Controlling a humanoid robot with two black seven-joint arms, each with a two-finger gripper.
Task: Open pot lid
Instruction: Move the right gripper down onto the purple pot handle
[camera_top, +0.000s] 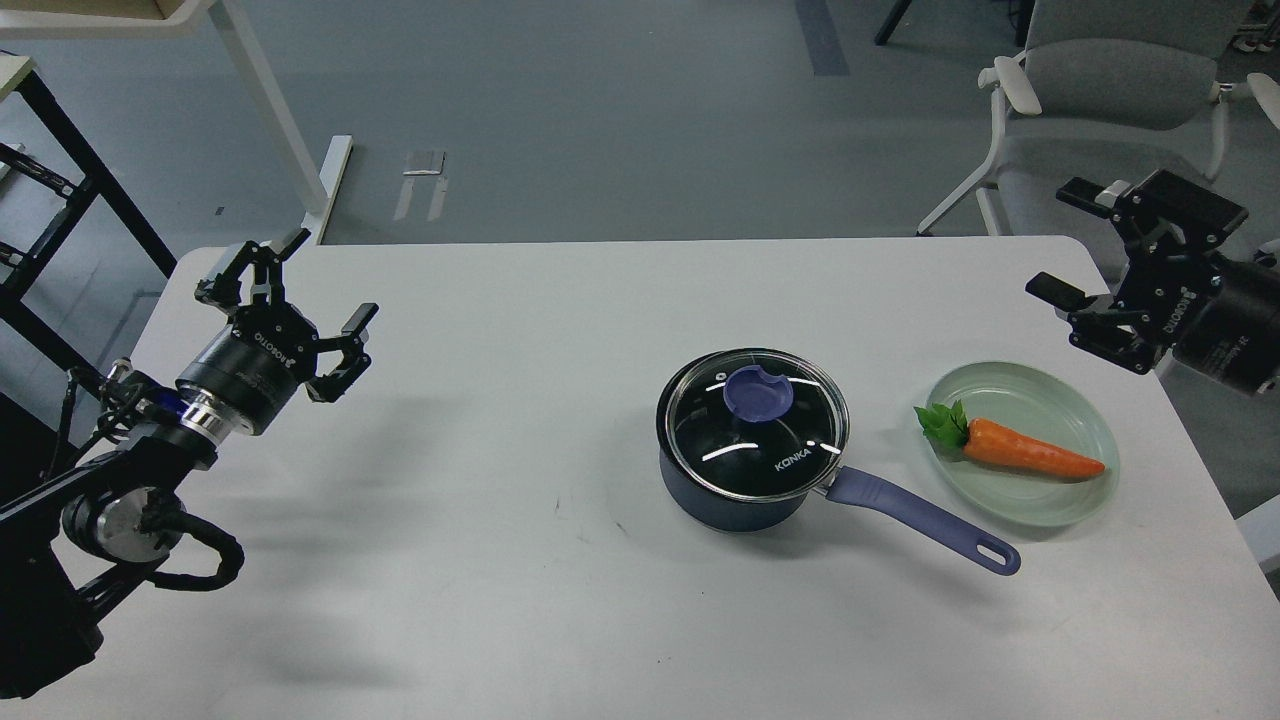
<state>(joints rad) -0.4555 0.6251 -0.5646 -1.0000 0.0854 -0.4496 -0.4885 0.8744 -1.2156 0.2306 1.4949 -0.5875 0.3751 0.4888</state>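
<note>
A dark blue pot (735, 500) stands on the white table (520, 560), right of centre, its purple handle (920, 520) pointing to the lower right. A glass lid (752, 423) with a purple knob (758, 391) sits on it. My left gripper (297, 282) is open and empty, far to the left of the pot above the table's left part. My right gripper (1072, 240) is open and empty, raised beyond the table's right edge, up and to the right of the pot.
A pale green plate (1060, 500) with an orange toy carrot (1010, 447) lies just right of the pot. A grey chair (1090, 110) stands behind the table's right corner. A white desk leg (275, 120) and a black rack (60, 200) stand at the back left.
</note>
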